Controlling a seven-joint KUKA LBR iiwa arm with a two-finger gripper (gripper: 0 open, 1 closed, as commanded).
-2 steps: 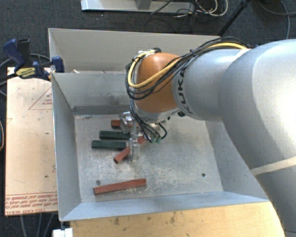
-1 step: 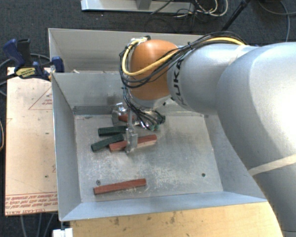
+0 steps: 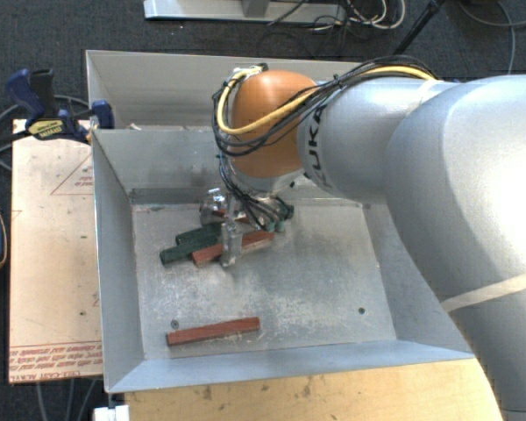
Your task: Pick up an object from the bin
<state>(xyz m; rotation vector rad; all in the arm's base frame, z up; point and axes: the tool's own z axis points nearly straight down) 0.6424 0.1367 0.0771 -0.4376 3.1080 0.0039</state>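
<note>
Your pincer (image 3: 231, 251) hangs at frame centre in the bin (image 3: 114, 261), over a red-brown bar (image 3: 259, 241) touching a dark green bar (image 3: 188, 246); you cannot tell whether it grips.

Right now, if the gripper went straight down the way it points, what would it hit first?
Probably the reddish-brown bar mid-bin, next to a dark green bar; the gripper is right over it, though its height above it is unclear.
</note>
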